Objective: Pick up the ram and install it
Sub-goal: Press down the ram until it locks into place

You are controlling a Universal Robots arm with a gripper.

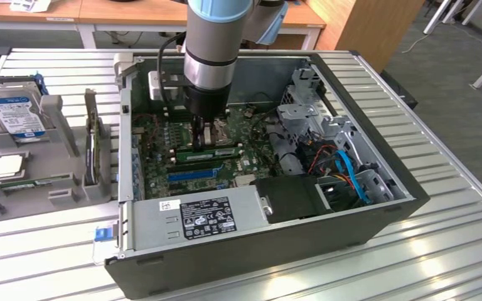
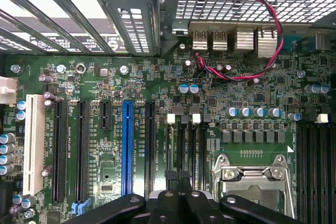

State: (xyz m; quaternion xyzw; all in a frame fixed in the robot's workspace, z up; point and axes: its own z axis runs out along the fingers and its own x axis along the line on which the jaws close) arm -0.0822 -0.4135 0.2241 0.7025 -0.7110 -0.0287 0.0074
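The ram (image 1: 210, 152) is a thin green stick with a white sticker. It stands on edge in a memory slot of the motherboard (image 1: 250, 164) inside the open computer case. My gripper (image 1: 203, 135) reaches down from the arm over the middle part of it. In the wrist view the black fingertips (image 2: 171, 178) are pressed together, so the gripper (image 2: 177, 179) is shut with nothing between them. They hover over the memory slots (image 2: 184, 140) beside the CPU socket (image 2: 251, 179). I cannot tell whether they touch the stick.
The case wall (image 1: 366, 213) and the power supply (image 1: 199, 216) ring the motherboard. Blue and orange cables (image 1: 350, 175) lie by the drive cage. A grey holder (image 1: 61, 188) on the exterior view's left carries a hard drive (image 1: 10, 113), an upright card (image 1: 93, 150) and another green stick (image 1: 32, 183).
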